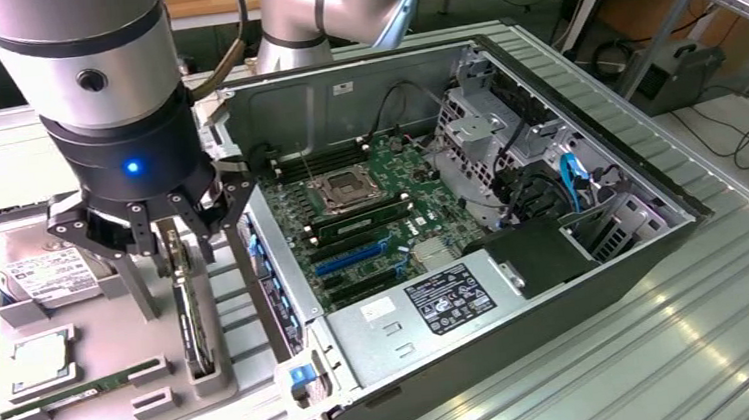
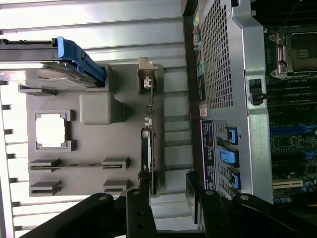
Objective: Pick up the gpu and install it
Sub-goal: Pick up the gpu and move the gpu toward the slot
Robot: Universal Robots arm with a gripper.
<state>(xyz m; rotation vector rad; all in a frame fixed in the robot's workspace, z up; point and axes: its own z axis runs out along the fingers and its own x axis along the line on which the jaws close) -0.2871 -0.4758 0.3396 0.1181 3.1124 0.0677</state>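
Toward the exterior view's lower left, the gpu (image 1: 194,319) stands on edge in its gray holder (image 1: 95,322), not yet lifted or installed, the tool (image 1: 170,248) hovering released above it.

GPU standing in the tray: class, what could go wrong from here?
1. The gpu sits nearer one finger than mid-gap of the open gripper, so a finger might land on its edge.
2. The computer case stands close beside the tray; a lifted card could strike its wall.
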